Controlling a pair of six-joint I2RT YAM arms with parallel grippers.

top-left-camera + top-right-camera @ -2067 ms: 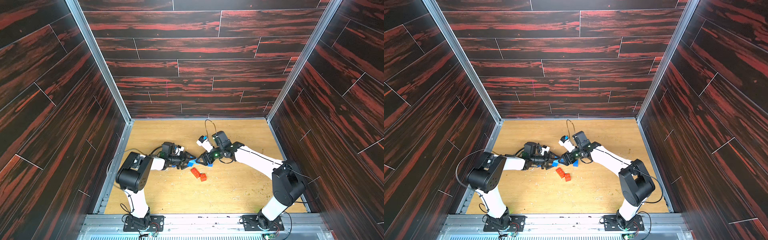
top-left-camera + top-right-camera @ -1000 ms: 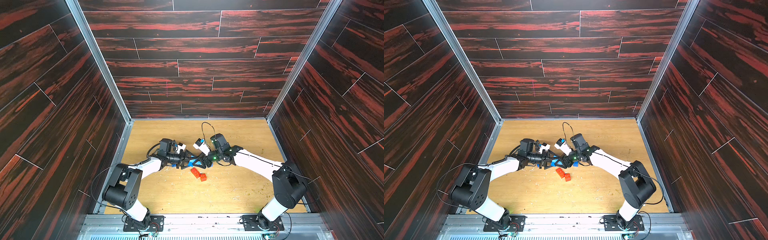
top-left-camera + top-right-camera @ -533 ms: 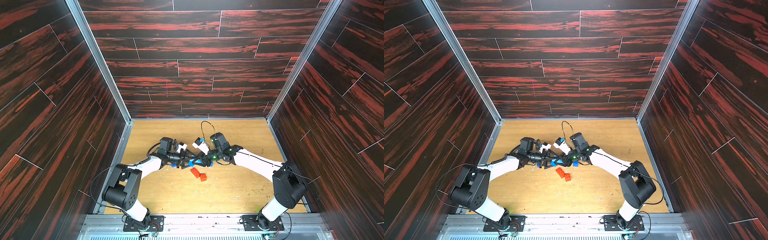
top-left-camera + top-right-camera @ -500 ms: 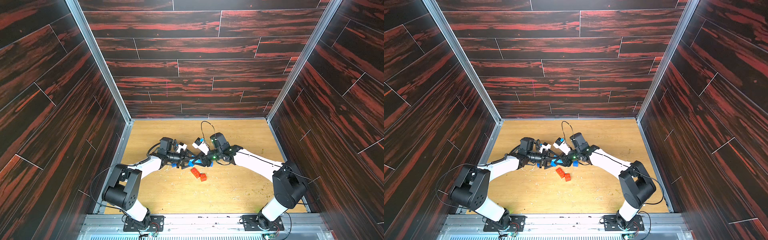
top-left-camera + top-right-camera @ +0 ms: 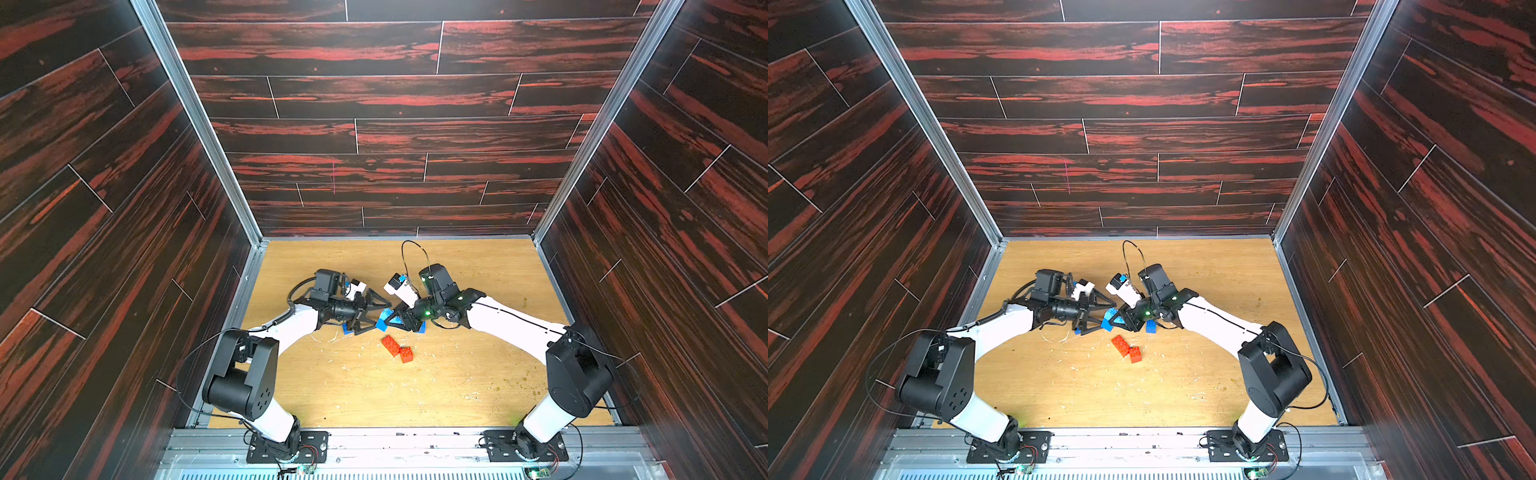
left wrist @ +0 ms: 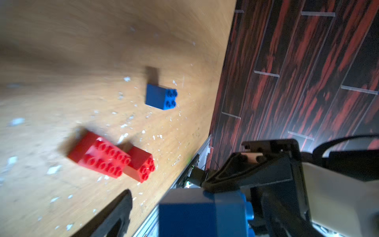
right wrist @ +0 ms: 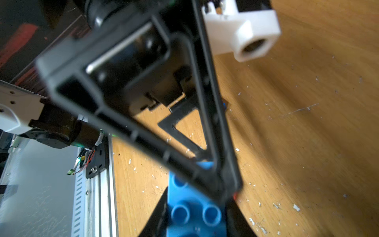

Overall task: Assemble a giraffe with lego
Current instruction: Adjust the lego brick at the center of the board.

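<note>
Left-hand jaws have sprung wide since half a second ago, letting go of the blue piece they were pinching. The left gripper (image 5: 374,318) now stands apart around nothing. Facing it, near the middle of a top view, the right gripper (image 5: 400,322) is clamped on the light blue brick (image 7: 194,211), well above the table (image 5: 457,395). A dark blue brick (image 6: 201,215) looks pushed onto it, though the seam is too blurred to be sure. To do this well, I'd say the left arm should back straight out with fingers wide, so the fresh joint isn't levered loose. Mind the clutter: a loose dark blue brick (image 5: 347,328) lies under its lower finger and a second loose dark blue brick (image 5: 420,328) beneath the right wrist. The long red brick (image 5: 390,345) touches the small red brick (image 5: 406,354) just below them — all close by.
</note>
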